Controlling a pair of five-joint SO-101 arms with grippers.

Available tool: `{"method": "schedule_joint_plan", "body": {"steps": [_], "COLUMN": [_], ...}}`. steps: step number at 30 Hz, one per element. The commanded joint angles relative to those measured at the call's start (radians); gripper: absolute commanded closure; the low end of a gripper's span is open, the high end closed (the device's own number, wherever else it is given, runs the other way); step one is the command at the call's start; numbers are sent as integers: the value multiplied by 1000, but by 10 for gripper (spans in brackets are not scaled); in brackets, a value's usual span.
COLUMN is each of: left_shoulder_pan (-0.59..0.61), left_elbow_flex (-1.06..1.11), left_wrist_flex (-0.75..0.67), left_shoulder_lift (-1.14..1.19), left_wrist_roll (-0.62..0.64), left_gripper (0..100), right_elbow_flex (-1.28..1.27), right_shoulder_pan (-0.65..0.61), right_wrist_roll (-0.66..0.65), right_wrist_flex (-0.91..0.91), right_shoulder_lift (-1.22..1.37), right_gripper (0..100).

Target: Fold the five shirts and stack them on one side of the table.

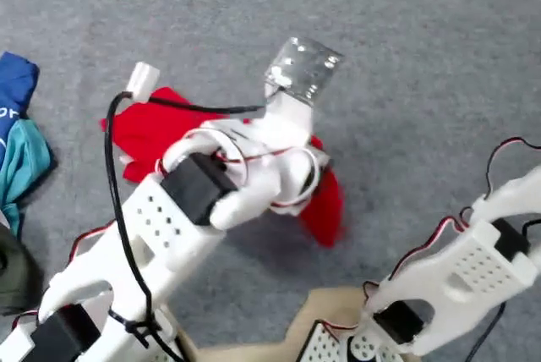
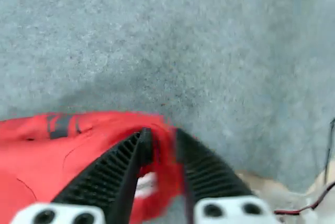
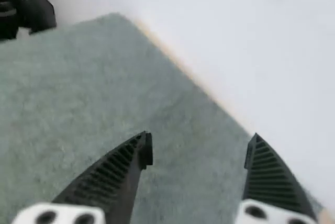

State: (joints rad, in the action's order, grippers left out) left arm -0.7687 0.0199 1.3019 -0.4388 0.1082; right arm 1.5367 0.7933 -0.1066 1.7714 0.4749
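Note:
A red shirt [image 1: 148, 134] lies crumpled on the grey cloth-covered table [image 1: 423, 83], partly under the left arm. In the left wrist view my left gripper [image 2: 162, 140] is shut on a fold of the red shirt [image 2: 78, 150], the cloth bunched between its black fingers [image 2: 204, 174]. A red edge [image 1: 325, 205] hangs out below the arm's wrist. My right gripper [image 3: 201, 150] stands open over bare grey cloth near the table's edge, with nothing between its fingers. The right arm [image 1: 461, 273] sits low at the front right.
A blue and teal pile of shirts [image 1: 19, 138] lies at the left edge. A dark object [image 1: 13, 273] sits below it. The table's tan edge [image 3: 183, 69] borders a white floor. Open grey cloth spreads across the back and right.

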Motion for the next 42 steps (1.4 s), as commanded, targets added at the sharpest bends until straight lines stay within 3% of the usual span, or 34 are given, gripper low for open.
{"method": "schedule_joint_plan", "body": {"steps": [1,5,10,16,20,24,27,32,42], "left_shoulder_pan": [57,178,468,954,1140,1165,1165,1165,1163], "left_elbow_flex": [-44,-169,-255,-57,152,319,382,427,427], "left_wrist_flex": [77,221,345,385,336,287,253,249,249], "left_shoulder_lift": [5,10,4,12,8,1,1,1,10], "left_wrist_roll": [206,196,23,-213,-336,-350,-347,-347,-347], "left_gripper": [684,674,678,679,679,679,679,679,679], "right_elbow_flex": [-94,-217,-478,-986,-1331,-1573,-1673,-1727,-1709], "right_shoulder_pan": [18,-24,-191,-584,-921,-1194,-1280,-1294,-1297], "right_wrist_roll": [-5,-2,0,110,192,310,347,367,388], "right_wrist_flex": [15,15,15,15,11,-41,-175,-319,-322], "right_shoulder_lift": [-56,-77,-211,-527,-705,-730,-687,-513,-166], "right_gripper": [703,702,702,702,702,702,702,705,737]}}
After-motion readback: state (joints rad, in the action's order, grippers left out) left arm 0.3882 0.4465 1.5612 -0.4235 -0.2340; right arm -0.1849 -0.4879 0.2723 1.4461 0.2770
